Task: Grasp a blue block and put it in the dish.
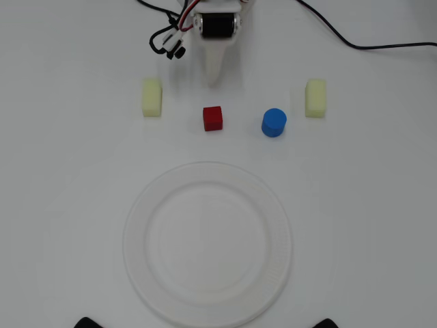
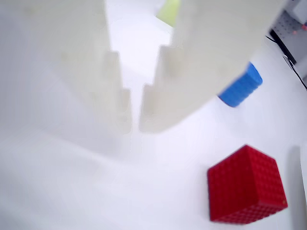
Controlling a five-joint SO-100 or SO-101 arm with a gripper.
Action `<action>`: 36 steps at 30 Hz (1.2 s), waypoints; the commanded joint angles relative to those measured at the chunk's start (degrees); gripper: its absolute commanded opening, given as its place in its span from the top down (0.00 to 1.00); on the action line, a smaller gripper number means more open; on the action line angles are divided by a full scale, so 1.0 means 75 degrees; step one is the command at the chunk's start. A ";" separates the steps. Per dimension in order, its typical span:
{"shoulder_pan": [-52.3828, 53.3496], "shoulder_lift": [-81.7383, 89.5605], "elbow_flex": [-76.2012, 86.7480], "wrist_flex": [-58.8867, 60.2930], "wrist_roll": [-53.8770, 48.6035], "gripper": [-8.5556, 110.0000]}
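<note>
Gripper (image 2: 135,124): nearly closed, empty, moving low near red cube (image 1: 213,117); blue block (image 1: 274,122) free beside it, reachable; dish (image 1: 136,263) empty, awaiting delivery.

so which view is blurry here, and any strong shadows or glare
Overhead view: sharp and evenly lit, with only faint shadows beside the blue block and red cube; the white dish nearly blends into the table. Wrist view: the gripper fills the frame out of focus; the red cube is sharper.
</note>
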 commanded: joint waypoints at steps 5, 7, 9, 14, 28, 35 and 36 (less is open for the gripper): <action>-0.0117 -0.3574 -0.3469 -0.0949 0.0141 0.93; -0.0246 -0.3129 -0.3176 -0.0844 0.0082 0.93; -0.0316 -0.3316 -0.3281 -0.0656 0.0082 0.93; -0.0563 -0.4289 -0.4184 -0.0539 0.0199 0.89; -0.2074 -0.9270 -0.8625 -0.0176 0.1090 0.64; -0.2648 -1.0313 -0.8754 -0.0445 0.1113 0.63; -0.2684 -1.0395 -0.8730 -0.0516 0.1137 0.63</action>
